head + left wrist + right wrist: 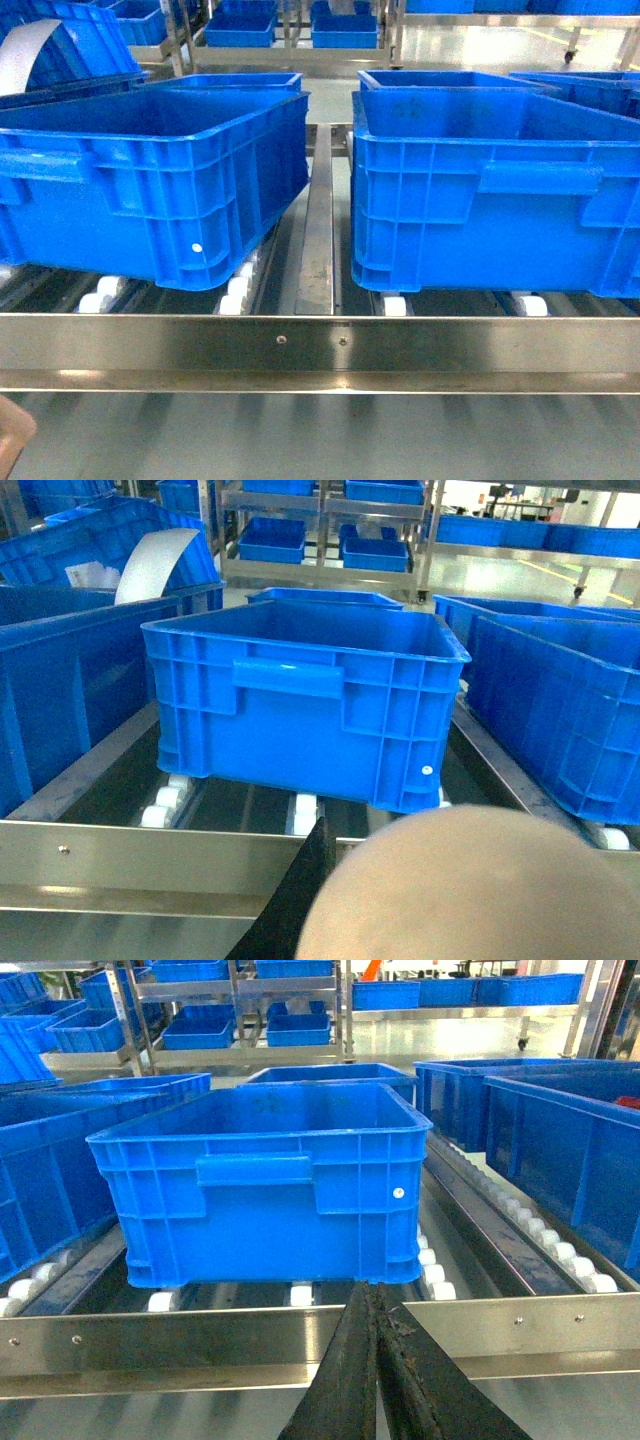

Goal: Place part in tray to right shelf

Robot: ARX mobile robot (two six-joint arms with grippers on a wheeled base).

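The beige part [470,890] fills the lower right of the left wrist view as a blurred rounded mass, and a corner of it shows at the bottom left of the head view [12,435]. My left gripper [375,845] appears shut on it: one black finger [300,895] lies against its left side and the other is hidden behind it. My right gripper [372,1290] is shut with nothing between its fingers, tips over the steel front rail [200,1340]. The right shelf [320,345] stands directly ahead with white rollers [235,290] and a centre divider [318,220]. The part is in view.
Two large blue crates [150,180] [490,180] sit on the rollers either side of the divider, close behind the front rail. More blue crates [560,1130] stand on neighbouring lanes and on racks [290,30] at the back. Grey floor lies below the rail.
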